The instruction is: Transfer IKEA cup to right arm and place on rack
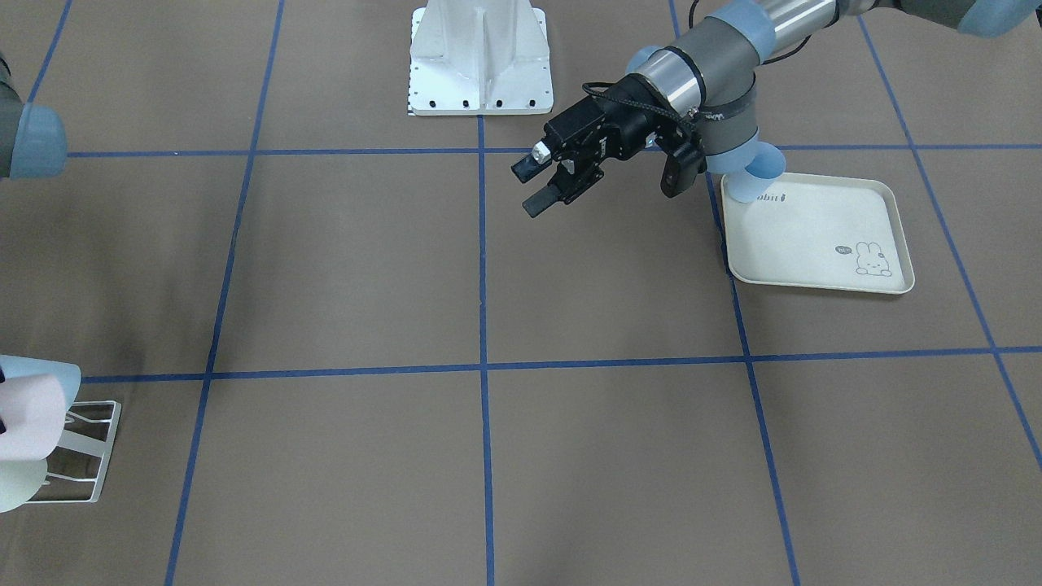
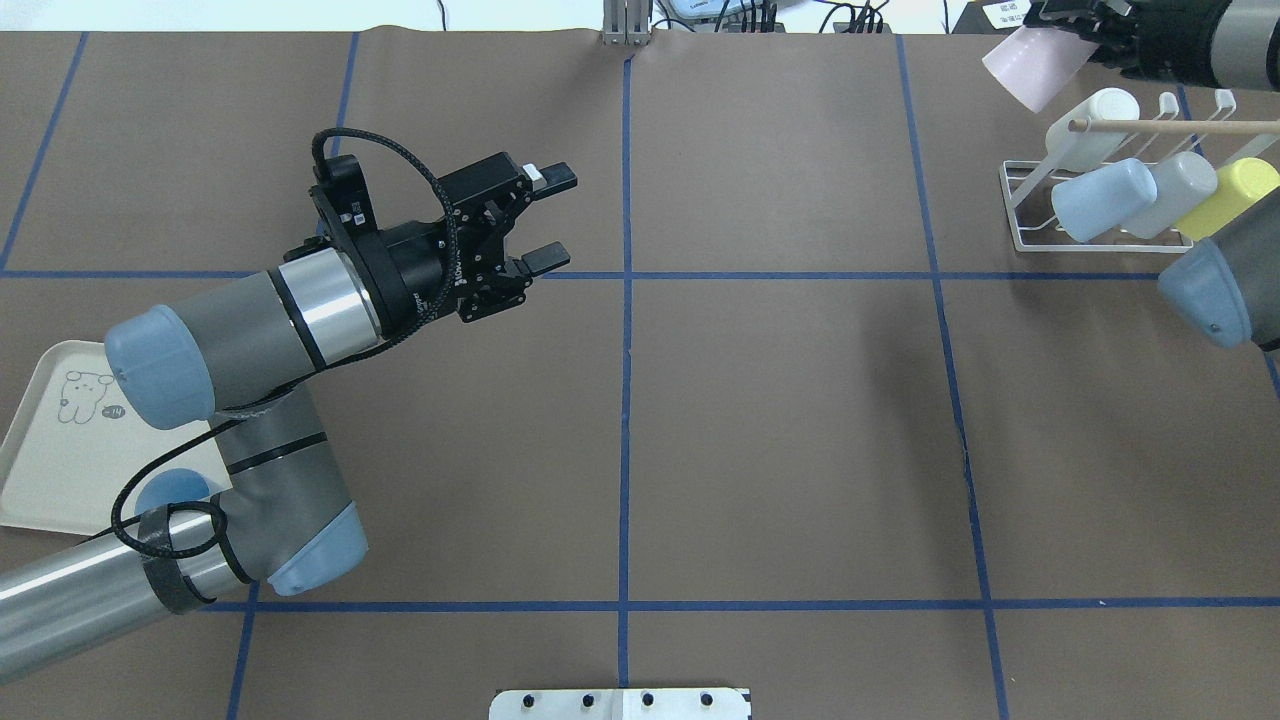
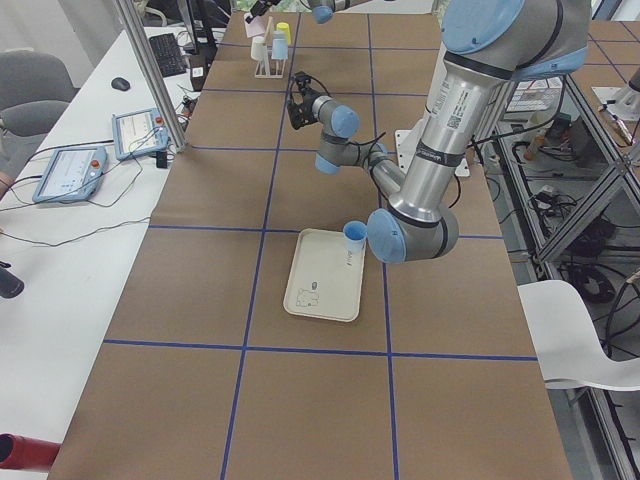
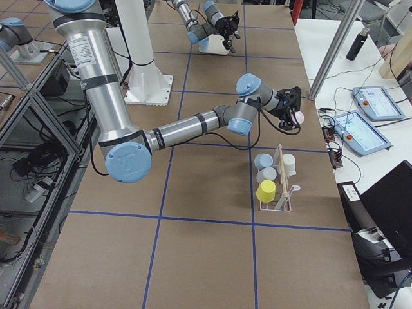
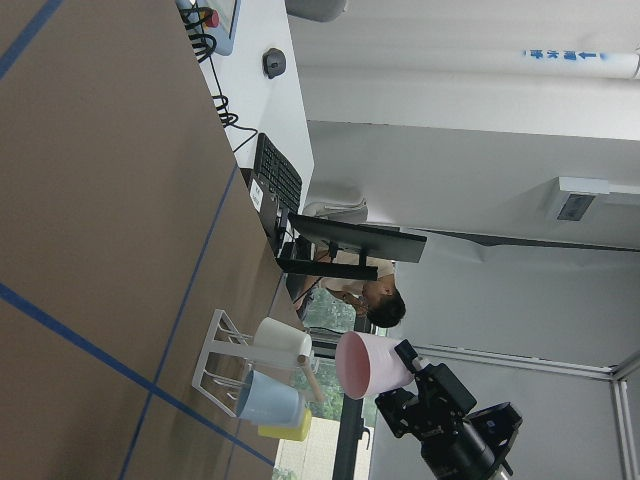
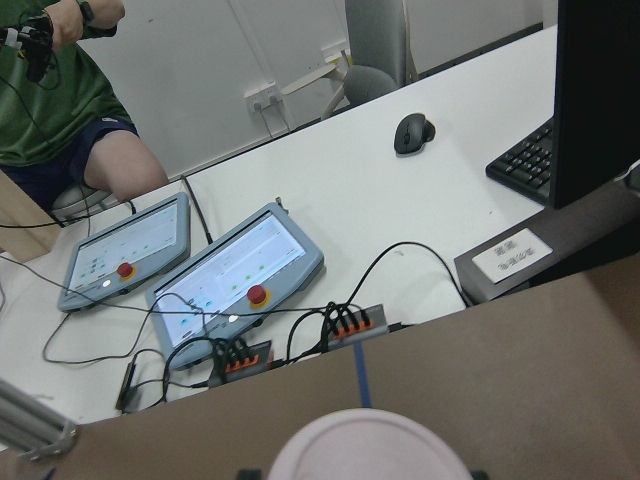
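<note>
**Right gripper and cup.** The right gripper point(image 2: 1085, 35) sits in the upper right corner of the overhead view. Its fingers are pinched on the pink IKEA cup point(image 2: 1035, 65). The cup lies tilted, with its base at the gripper and its open mouth pointing away, toward the lower left of that frame. In the right wrist view only the cup's base point(image 6: 365, 445) shows, at the bottom centre.

**Cup and rack.** The white wire rack point(image 2: 1020, 215) stands at the right edge of the overhead view, below the cup. The cup is held in the air, up and to the left of the rack, and does not touch it. In the exterior right view the cup point(image 4: 297, 118) is up-frame of the rack point(image 4: 277, 205) with bare table between them.

**Rack contents.**
- white cup point(image 2: 1095, 125)
- pale blue cup point(image 2: 1100, 198)
- grey cup point(image 2: 1180, 185)
- yellow cup point(image 2: 1235, 190)

A wooden rod point(image 2: 1170, 125) runs across the top of the rack.

**Left gripper.** The left gripper point(image 2: 555, 218) hangs over the table point(image 2: 780, 400), left of centre in the overhead view. Its fingers are spread and there is nothing between them. It is well apart from the cup.

**Tray.** The cream tray point(image 1: 814, 244) lies right of centre in the front-facing view. A blue cup point(image 3: 353, 238) stands at one corner of it.
</note>
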Controlling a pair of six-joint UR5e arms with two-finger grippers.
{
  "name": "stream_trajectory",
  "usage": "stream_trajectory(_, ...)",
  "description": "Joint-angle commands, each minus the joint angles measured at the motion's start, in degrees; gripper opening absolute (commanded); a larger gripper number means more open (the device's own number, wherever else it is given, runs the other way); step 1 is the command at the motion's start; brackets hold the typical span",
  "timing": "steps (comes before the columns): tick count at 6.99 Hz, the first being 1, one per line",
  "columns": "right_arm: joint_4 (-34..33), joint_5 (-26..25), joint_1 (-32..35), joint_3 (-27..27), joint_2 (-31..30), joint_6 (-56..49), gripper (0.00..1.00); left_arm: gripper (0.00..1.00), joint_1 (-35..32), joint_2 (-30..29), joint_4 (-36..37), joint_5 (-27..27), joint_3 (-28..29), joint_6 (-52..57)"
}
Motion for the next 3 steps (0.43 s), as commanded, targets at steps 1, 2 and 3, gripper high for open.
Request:
stream_trajectory(1,0.3,-10.5,1.6,-9.6,4.1,-8.7,0.18,1.0,-0.3,0.1,0.6,0.0,0.8,0.7)
stream_trajectory(2,0.4,-14.3,1.6,-10.4,3.7,-11.8,0.18,1.0,-0.2,0.1,0.7,0.0,0.9,0.7)
stream_trajectory(3,0.9,-15.1,1.6,-10.2,1.6,-12.0,0.2,1.0,-0.1,0.1,0.7,0.0,1.3,0.7)
